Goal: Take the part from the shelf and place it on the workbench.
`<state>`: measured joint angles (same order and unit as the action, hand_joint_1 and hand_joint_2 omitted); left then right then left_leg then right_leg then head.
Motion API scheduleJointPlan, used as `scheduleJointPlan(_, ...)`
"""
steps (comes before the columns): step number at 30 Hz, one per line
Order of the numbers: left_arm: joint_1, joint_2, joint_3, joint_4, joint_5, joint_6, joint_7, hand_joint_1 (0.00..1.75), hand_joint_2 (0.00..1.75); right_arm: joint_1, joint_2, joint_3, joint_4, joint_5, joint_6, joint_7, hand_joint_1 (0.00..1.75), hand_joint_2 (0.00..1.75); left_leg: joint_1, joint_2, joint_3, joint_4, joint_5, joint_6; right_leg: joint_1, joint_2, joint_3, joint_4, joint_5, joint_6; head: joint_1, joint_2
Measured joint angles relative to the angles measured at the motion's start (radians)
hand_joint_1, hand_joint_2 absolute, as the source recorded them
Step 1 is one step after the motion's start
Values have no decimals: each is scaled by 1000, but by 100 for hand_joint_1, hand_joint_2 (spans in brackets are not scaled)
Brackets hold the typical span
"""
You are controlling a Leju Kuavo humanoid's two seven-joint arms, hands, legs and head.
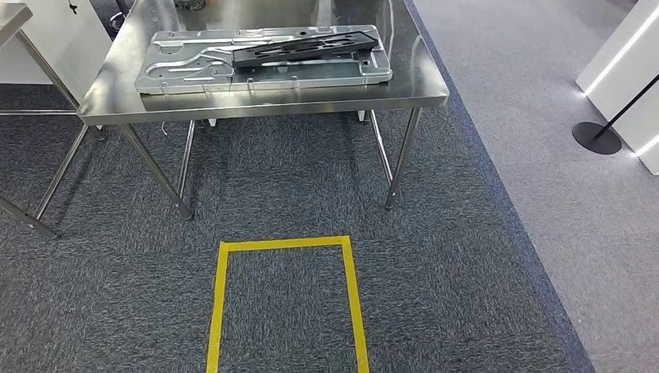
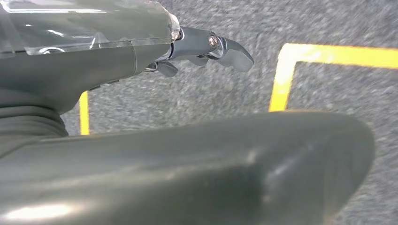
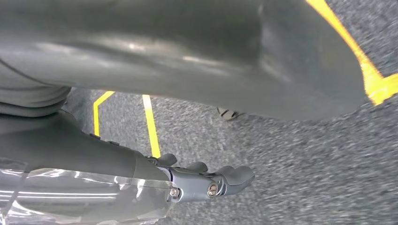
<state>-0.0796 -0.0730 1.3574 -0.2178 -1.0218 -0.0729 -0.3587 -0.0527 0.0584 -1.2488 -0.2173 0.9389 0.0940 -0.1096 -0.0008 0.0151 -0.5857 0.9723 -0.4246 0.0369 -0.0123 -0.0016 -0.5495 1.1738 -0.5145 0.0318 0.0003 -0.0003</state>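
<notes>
A steel workbench (image 1: 256,101) stands ahead of me in the head view. On it lies a large silver pressed-metal panel (image 1: 194,74), and a flat black part (image 1: 303,48) rests across the panel's far right side. My left hand (image 2: 117,65) hangs over the carpet, holding nothing, its dark fingers (image 2: 230,49) stretched out and apart from the thick thumb. My right hand (image 3: 117,164) also hangs above the carpet, with its fingers (image 3: 225,180) extended and nothing in them.
A yellow tape rectangle (image 1: 221,295) marks the grey carpet just before the workbench. A second steel table (image 1: 15,15) stands at the far left. To the right are a lighter floor strip, a black stand base (image 1: 597,137) and white cabinets (image 1: 629,70).
</notes>
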Motion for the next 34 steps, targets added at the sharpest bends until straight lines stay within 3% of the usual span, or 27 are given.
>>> scheduleJointPlan(2,-1,0,-1,0,0,0,4,0,0,-3,0,-2,0,-1,-1,0,0,0,-3,0,-15,11,14,-9,4,-1,110,-160,-18,-11,0,0)
scheduleJointPlan(3,-1,0,-2,0,-1,0,6,0,0,-4,0,-2,0,-2,-2,0,0,0,-4,1,-20,15,21,-14,7,-1,141,-212,-35,-17,0,0)
scheduleJointPlan(4,-2,0,-3,0,-1,0,8,0,0,-5,0,-2,0,-2,-4,2,0,0,-5,2,-23,17,28,-20,8,-1,154,-240,-44,-22,0,0)
scheduleJointPlan(6,-2,1,-3,0,-1,0,11,0,0,-4,0,-3,1,-2,-8,8,0,0,-3,0,-31,24,27,-32,5,-2,147,-244,-36,-37,0,0)
scheduleJointPlan(7,-1,1,-3,0,-1,1,12,0,0,-3,1,-3,1,-2,-11,13,0,0,-1,-2,-40,47,5,-37,3,-4,142,-245,-28,-44,0,0)
scheduleJointPlan(9,1,1,-3,0,-1,1,14,0,0,-3,1,-4,1,-2,-21,23,0,0,4,-6,-79,155,-76,-46,3,-6,127,-245,-14,-54,0,0)
scheduleJointPlan(11,2,1,-4,0,-3,1,15,0,0,-2,1,-5,1,-1,-35,36,0,87,8,-7,-119,284,-140,-53,5,-7,109,-239,-4,-55,0,0)
scheduleJointPlan(12,2,1,-4,0,-4,2,15,0,0,-1,1,-7,1,-1,-40,41,0,131,9,-7,-120,310,-144,-55,6,-7,101,-235,-1,-54,0,0)
scheduleJointPlan(13,2,1,-4,0,-4,2,16,0,0,0,1,-8,1,-2,-44,45,0,175,10,-7,-99,293,-129,-55,6,-6,95,-230,0,-53,0,0)
scheduleJointPlan(15,2,1,-4,0,-4,3,17,0,0,0,1,-12,2,-2,-48,50,0,175,11,-7,-11,161,-80,-50,6,-5,88,-219,-1,-49,0,0)
scheduleJointPlan(17,1,2,-5,0,-4,3,18,0,0,-1,1,-15,2,-2,-48,50,0,175,8,-8,57,50,-55,-41,8,-4,83,-210,-4,-41,0,0)
scheduleJointPlan(20,0,2,-5,0,-4,4,20,0,0,-2,0,-18,2,-2,-48,49,0,175,5,-8,66,22,-58,-27,11,-4,79,-207,-3,-24,0,0)
scheduleJointPlan(23,-1,2,-5,0,-4,4,21,0,131,-4,0,-19,2,-2,-52,50,0,175,6,-8,66,6,-49,-24,15,-5,78,-216,4,-57,0,0)
scheduleJointPlan(24,-1,2,-5,0,-4,4,22,0,175,-4,0,-19,2,-2,-55,50,0,131,4,-8,65,5,-47,-23,15,-4,76,-218,7,-68,0,0)
scheduleJointPlan(27,-3,3,-5,0,-4,3,29,0,175,-4,-1,-19,2,-1,-57,44,0,0,0,-8,62,7,-47,-17,11,-3,75,-218,9,-60,0,0)
scheduleJointPlan(29,-3,3,-5,0,-6,5,33,0,175,-4,-1,-19,2,0,-54,35,0,0,-3,-8,61,9,-47,-13,8,-3,74,-219,11,-53,0,0)
scheduleJointPlan(32,-4,3,-6,0,-9,11,38,0,175,-4,-1,-20,2,0,-47,31,0,0,-5,-8,58,13,-47,-10,5,-3,73,-219,13,-30,0,0)
scheduleJointPlan(33,-4,3,-7,0,-10,13,39,0,175,-4,-1,-20,2,0,-46,31,0,44,-5,-8,58,14,-47,-10,5,-3,73,-219,14,-23,0,0)
scheduleJointPlan(34,-4,3,-7,0,-10,14,40,0,175,-4,-1,-20,2,0,-45,31,0,58,-5,-8,57,14,-47,-10,4,-3,73,-219,14,-20,0,0)
